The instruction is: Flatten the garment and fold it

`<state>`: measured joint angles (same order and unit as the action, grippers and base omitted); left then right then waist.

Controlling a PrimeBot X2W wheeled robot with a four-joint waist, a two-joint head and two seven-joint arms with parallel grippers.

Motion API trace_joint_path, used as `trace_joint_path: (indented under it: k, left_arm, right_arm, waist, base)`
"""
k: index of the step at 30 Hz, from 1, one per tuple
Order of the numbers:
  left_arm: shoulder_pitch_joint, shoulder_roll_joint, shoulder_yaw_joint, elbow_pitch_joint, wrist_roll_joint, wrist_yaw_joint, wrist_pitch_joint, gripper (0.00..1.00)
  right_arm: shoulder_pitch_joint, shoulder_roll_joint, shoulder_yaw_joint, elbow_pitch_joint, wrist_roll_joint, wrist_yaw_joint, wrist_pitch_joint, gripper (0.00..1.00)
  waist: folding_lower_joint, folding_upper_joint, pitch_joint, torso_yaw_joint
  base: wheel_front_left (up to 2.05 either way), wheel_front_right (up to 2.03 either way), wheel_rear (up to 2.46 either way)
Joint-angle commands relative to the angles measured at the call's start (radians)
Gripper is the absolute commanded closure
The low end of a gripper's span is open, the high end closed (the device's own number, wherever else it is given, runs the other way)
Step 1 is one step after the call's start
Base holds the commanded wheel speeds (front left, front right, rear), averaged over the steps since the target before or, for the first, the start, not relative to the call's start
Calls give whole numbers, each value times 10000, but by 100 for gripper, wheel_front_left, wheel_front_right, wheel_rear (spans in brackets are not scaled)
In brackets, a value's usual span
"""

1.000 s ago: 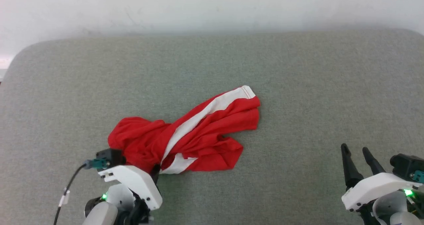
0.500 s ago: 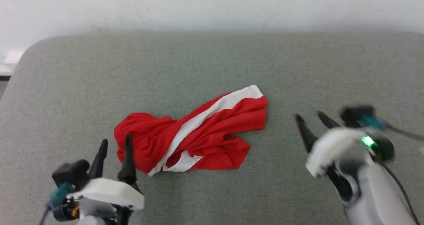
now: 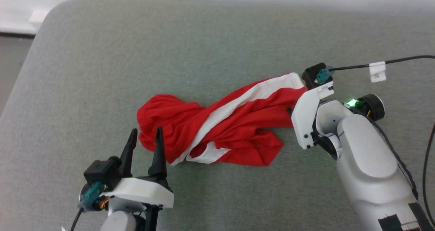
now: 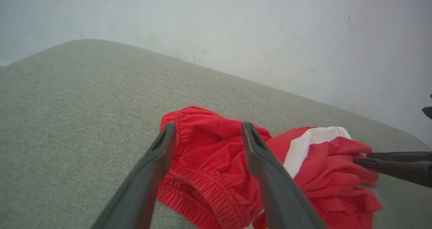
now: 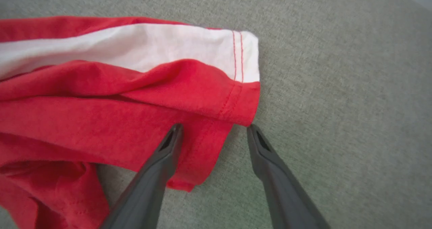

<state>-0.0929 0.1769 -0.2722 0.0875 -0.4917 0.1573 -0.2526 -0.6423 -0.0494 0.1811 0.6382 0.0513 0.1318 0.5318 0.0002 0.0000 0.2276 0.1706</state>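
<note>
- Right pincer [image 5: 214,127], fingers spread, straddles the far-right hem corner of the red shorts [image 3: 217,125].
- Left pincer [image 3: 144,147], also spread, sits by their near-left waistband.
- They lie diagonally between both on the grey cushion [image 3: 102,71].

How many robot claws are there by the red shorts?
2. The left claw is open at the bunched waistband end of the shorts. The right claw is open over the hem corner at the other end.

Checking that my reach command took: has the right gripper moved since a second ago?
Yes. The right gripper has swung left and forward, from well clear of the garment to its striped hem. It is open, with one finger over the fabric.
</note>
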Motion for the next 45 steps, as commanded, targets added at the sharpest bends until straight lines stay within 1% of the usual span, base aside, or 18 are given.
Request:
trace_joint_path:
  k: [1, 7, 8, 9, 11, 14, 17, 20, 22, 25, 29, 30, 31, 34, 37, 38, 41, 45]
  left_arm:
    - [-163, -60, 14, 58, 88, -91, -63, 0]
    - [-264, -209, 99, 221, 276, -277, -85, 0]
    - [-273, -222, 139, 228, 302, -307, -86, 0]
    - [-278, -238, 184, 230, 336, -332, -87, 0]
    - [-255, -258, 256, 249, 391, -387, -88, 0]
    - [-221, -271, 378, 249, 464, -487, -89, 0]
    - [-180, -275, 451, 251, 555, -558, -90, 0]
    - [-124, -302, 459, 242, 602, -620, -90, 0]
    - [-101, -298, 429, 279, 608, -679, -90, 0]
    - [-96, -284, 406, 354, 579, -747, -90, 0]
    - [-77, -233, 373, 434, 507, -830, -41, 0]
    - [-94, -231, 336, 453, 489, -865, -2, 0]
    - [-120, -232, 284, 470, 480, -905, 46, 0]
    - [-231, -260, 11, 443, 451, -1113, 279, 0]
    - [-488, -301, -566, 394, 413, -1561, 905, 0]
    - [-488, -301, -566, 394, 413, -1561, 905, 0]
    - [-887, -286, -1252, 613, 404, -1928, 2182, 0]
    - [-1471, -208, -1755, 1109, 369, -2046, 3823, 0]
  right_arm:
    - [-145, -8, 68, 177, -86, -11, -104, 0]
    - [-313, -8, 661, 1030, 121, -11, -488, 0]
    - [-332, -8, 753, 1094, 208, -11, -553, 80]
    - [-348, -8, 846, 1140, 304, -11, -632, 100]
    - [-372, -8, 919, 1166, 556, -11, -842, 100]
    - [-358, -75, 623, 993, 812, -11, -1376, 100]
    - [-38, -294, -13, 520, 1206, -11, -1865, 100]
    - [650, -666, -987, -95, 1445, -11, -2074, 100]
    - [1331, -789, -1754, -581, 1525, -11, -2023, 100]
    - [2598, -726, -2779, -1355, 1488, -11, -1619, 100]
    - [3913, -287, -3327, -2393, 1628, -11, -957, 100]
    - [4090, -207, -3442, -2684, 1704, -11, -1008, 20]
    - [4231, -142, -3603, -2948, 1780, -11, -1123, 0]
    - [4558, -38, -4193, -3612, 1971, -11, -1518, 0]
    - [4894, -16, -4645, -4130, 2179, -11, -1790, 0]
    - [4894, -16, -4645, -4130, 2179, -11, -1790, 0]
    - [5157, -13, -5000, -4502, 2307, -11, -1945, 0]
    - [5300, -11, -5295, -4839, 2378, -11, -2021, 0]
  waist:
    - [-2, 0, 453, 439]
    - [-2, 0, 586, 478]
    - [-2, 0, 578, 441]
    - [-2, 0, 544, 390]
    - [-2, 0, 438, 257]
    - [-2, 0, 180, 27]
    - [-2, 0, -141, -195]
    - [-2, 0, -429, -386]
    - [-2, 0, -577, -468]
    - [-2, 0, -698, -551]
    - [-2, 0, -739, -763]
    - [-2, 0, -740, -798]
    - [-2, 0, -765, -836]
    - [-2, 0, -852, -962]
    - [-2, 0, -901, -1056]
    - [-2, 0, -901, -1056]
    - [-2, 0, -876, -1184]
    - [-2, 0, -785, -1398]
  base:
    - [0, 0, 0]
    - [0, 0, 0]
    - [0, 0, 0]
    - [0, 0, 0]
    - [0, 0, 0]
    - [0, 0, 0]
    - [0, 0, 0]
    - [0, 0, 0]
    - [0, 0, 0]
    - [0, 0, 0]
    - [0, 0, 0]
    - [0, 0, 0]
    - [0, 0, 0]
    - [0, 0, 0]
    - [0, 0, 0]
    - [0, 0, 0]
    - [0, 0, 0]
    - [0, 0, 0]
